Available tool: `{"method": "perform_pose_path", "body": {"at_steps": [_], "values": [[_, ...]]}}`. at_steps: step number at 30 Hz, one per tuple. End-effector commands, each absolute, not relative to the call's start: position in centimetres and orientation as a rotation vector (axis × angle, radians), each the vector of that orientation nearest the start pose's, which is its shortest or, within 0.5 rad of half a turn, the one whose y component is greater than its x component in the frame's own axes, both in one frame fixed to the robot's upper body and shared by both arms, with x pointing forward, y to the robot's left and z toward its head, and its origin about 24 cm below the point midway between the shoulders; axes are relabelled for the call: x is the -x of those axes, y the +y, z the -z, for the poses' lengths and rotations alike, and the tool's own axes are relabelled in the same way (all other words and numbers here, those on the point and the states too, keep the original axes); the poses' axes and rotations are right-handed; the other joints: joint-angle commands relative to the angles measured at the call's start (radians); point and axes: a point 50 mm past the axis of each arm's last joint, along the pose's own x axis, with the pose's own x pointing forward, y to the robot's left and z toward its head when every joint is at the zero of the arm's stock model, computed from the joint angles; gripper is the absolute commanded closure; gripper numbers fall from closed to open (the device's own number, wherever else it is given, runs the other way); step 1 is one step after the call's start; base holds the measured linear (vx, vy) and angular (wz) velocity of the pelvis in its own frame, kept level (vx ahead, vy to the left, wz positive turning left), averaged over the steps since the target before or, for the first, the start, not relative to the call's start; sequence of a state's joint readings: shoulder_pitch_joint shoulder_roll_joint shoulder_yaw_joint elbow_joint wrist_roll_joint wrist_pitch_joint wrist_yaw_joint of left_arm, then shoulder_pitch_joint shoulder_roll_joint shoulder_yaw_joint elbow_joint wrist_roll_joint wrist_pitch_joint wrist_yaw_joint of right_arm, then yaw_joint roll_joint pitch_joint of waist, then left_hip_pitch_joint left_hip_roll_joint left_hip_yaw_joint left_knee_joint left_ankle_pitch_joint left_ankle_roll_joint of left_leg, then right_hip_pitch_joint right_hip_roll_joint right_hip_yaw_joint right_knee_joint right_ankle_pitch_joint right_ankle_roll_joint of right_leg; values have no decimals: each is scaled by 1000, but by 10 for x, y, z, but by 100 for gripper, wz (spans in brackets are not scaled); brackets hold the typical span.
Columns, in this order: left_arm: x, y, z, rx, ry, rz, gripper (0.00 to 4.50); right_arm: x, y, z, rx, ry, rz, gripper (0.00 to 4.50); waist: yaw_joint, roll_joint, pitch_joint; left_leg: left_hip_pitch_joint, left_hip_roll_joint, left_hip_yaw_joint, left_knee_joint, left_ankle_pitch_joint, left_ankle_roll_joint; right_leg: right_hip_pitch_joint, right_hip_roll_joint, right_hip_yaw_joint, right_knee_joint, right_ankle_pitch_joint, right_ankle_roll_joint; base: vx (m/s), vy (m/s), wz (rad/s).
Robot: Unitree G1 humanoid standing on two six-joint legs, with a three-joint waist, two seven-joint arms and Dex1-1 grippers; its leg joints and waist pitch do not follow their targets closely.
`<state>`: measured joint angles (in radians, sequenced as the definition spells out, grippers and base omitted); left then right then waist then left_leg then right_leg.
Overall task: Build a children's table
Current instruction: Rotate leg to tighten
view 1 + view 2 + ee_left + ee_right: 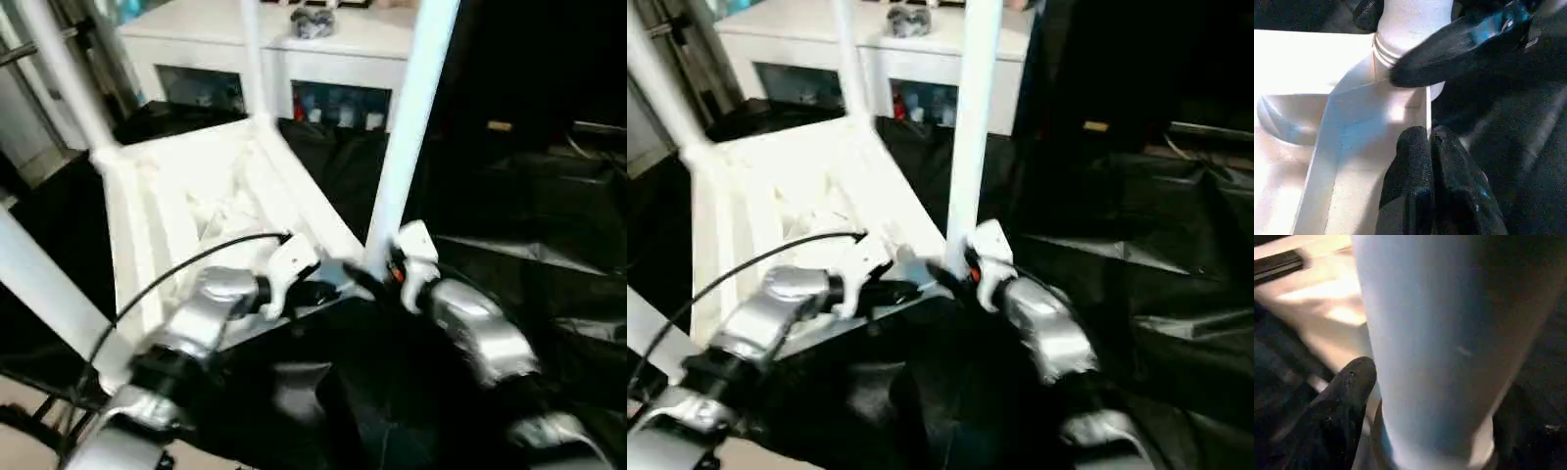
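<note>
The children's table lies upside down on black cloth, its white ribbed underside [186,206] facing up. Legs stand in its corner sockets: the near right leg [407,127], a far one [250,59] and another far left [64,73]. A fourth leg [49,294] slants at the near left. My left gripper [318,291] is shut, its fingertips [1430,161] gripping the top's rim by the near right socket. My right gripper [377,274] is closed around the base of the near right leg [1449,333], with one finger [1347,391] beside it.
A white cabinet [343,44] with glass doors stands behind the work table, with a small dark object [313,20] on top. Rumpled black cloth [519,225] covers the table to the right. A black cable [176,269] arcs over my left forearm. Floor [20,450] shows at the lower left.
</note>
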<state>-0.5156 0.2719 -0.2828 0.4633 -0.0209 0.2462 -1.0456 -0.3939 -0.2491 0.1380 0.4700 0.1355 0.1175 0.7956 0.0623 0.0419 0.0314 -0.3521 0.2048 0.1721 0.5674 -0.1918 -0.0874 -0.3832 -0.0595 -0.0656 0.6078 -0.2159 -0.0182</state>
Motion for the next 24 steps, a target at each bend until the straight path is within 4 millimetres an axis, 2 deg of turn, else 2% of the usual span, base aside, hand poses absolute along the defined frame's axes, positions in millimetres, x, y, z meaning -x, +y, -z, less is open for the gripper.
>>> {"method": "perform_pose_path", "body": {"at_steps": [1,5,7,8,9,11,14,15,23,24], "values": [[-298,97,-47,-260,404,1355,450,-290,-122,-25,62,320,-1067,101,3,3,-44,-3,27,-7,-57,-170,67,51,-75,47,-77,-78,-217,0,0,0],[-294,101,-49,-258,405,1410,450,-285,-130,-28,66,322,-1128,101,8,1,-45,-3,27,-6,-55,-157,71,51,-77,46,-73,-73,-230,0,0,0],[-292,104,-50,-263,406,1437,450,-282,-134,-29,51,331,-1151,101,12,-9,-46,-4,29,-5,-53,-134,82,52,-76,48,-71,-54,-229,0,0,0],[-292,104,-51,-266,406,1447,450,-280,-136,-29,43,337,-1162,127,16,-4,-46,-4,29,-5,-52,-128,86,51,-76,47,-68,-48,-231,0,0,0],[-291,106,-51,-268,413,1458,450,-279,-137,-29,40,344,-1176,135,18,-3,-45,-3,30,-4,-53,-131,86,49,-76,46,-70,-58,-231,0,0,0],[-290,108,-50,-275,422,1476,450,-276,-138,-29,36,356,-1201,140,24,-5,-46,-1,30,-4,-52,-128,84,48,-75,47,-70,-63,-227,0,0,0],[-289,110,-50,-278,428,1483,450,-275,-138,-30,29,359,-1217,176,29,-4,-46,-1,30,-4,-53,-130,76,48,-76,47,-68,-60,-227,0,0,0],[-289,111,-50,-279,431,1485,450,-274,-138,-31,24,357,-1225,178,28,-2,-47,-1,29,-4,-52,-128,73,48,-75,47,-68,-55,-226,0,0,0],[-292,111,-48,-281,434,1446,450,-269,-136,-30,0,372,-1237,188,30,-4,-50,-2,28,-4,-48,-108,76,51,-76,46,-62,-11,-230,0,0,0],[-295,110,-47,-279,430,1402,450,-270,-136,-27,-4,378,-1205,188,31,1,-49,-2,28,-5,-49,-112,74,50,-76,46,-63,-18,-230,0,0,0]]}}
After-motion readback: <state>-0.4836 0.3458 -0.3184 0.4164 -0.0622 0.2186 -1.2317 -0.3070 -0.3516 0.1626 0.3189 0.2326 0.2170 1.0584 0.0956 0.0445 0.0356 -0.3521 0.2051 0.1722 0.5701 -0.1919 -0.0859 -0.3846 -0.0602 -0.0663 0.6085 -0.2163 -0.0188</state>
